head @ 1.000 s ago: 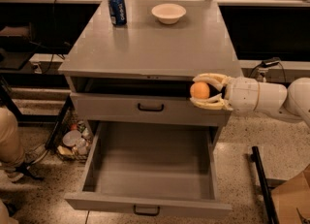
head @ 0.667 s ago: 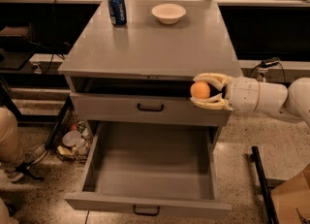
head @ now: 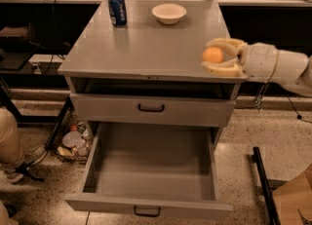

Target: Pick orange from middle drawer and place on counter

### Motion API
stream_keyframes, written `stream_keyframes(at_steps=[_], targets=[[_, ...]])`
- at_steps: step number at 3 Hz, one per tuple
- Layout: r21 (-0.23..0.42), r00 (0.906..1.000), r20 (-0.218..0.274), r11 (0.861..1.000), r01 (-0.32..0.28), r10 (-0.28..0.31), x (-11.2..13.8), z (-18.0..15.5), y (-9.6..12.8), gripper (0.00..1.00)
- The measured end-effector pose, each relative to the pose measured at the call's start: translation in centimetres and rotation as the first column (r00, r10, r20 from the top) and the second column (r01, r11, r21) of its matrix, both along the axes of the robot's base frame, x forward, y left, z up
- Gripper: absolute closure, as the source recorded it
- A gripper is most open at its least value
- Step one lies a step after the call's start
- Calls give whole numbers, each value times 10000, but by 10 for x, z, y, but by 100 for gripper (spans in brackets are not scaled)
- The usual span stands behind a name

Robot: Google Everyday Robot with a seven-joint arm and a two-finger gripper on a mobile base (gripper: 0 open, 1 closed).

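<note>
The orange [head: 213,55] is a small round fruit held between the two pale fingers of my gripper [head: 214,56]. The gripper comes in from the right on a white arm and holds the orange over the right front part of the counter [head: 146,44], at or just above its surface. The middle drawer [head: 151,170] is pulled wide open below. Its grey floor is bare and its black handle faces the front.
A blue soda can [head: 117,9] and a white bowl [head: 169,13] stand at the back of the counter. A closed grey drawer front [head: 151,108] sits above the open drawer. Clutter [head: 73,143] lies on the floor left of the cabinet. A black bar [head: 263,185] stands at the right.
The gripper has risen with the orange from in front of the upper drawer, at the cabinet's right side, to the level of the counter's right front part.
</note>
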State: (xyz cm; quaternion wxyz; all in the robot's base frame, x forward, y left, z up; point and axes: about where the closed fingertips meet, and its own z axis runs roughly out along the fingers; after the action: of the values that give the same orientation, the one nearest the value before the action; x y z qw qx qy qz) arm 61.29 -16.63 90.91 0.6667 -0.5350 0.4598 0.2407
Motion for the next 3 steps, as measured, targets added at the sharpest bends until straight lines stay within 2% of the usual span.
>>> stream_keyframes(at_steps=[1, 2, 3], targets=[[-433, 9903, -1001, 9948, 922, -962, 27, 17, -10, 100], [-688, 9636, -2200, 9878, 1397, -1516, 57, 12, -16, 100], [-620, 9456, -2871, 9880, 1413, -1532, 85, 5, -13, 100]])
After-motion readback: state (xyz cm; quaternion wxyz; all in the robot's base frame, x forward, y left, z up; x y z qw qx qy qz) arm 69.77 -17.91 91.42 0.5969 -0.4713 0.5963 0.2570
